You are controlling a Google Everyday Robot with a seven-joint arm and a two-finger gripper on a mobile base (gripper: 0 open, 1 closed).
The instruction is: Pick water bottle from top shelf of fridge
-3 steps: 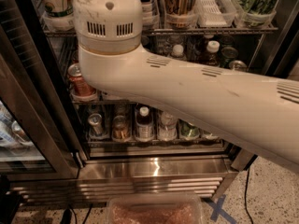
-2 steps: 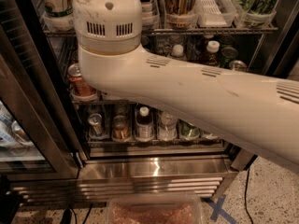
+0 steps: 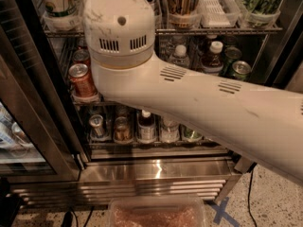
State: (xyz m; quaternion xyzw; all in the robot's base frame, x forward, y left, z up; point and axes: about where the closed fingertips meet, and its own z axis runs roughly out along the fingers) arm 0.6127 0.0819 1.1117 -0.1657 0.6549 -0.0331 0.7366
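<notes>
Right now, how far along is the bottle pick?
Done: the fridge stands open and the arm is up before it. In hand: cannot say; the gripper is out of view. Left: the water bottle stands inside the fridge, so lifting out remains.

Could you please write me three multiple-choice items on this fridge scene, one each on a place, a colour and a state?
1. Where is the water bottle?
A. on the floor
B. on a fridge shelf, picture-left of the dark bottle
C. on top of the fridge

2. What colour is the can picture-left of the arm?
A. red
B. blue
C. yellow

3. How does the water bottle stand?
A. lying down
B. upright, capped
C. upright, cap off

Answers: B, it stands beside the dark bottle on a wire shelf; A, its side is red; B, its white cap sits on top. The gripper is out of view; only the arm shows.
</notes>
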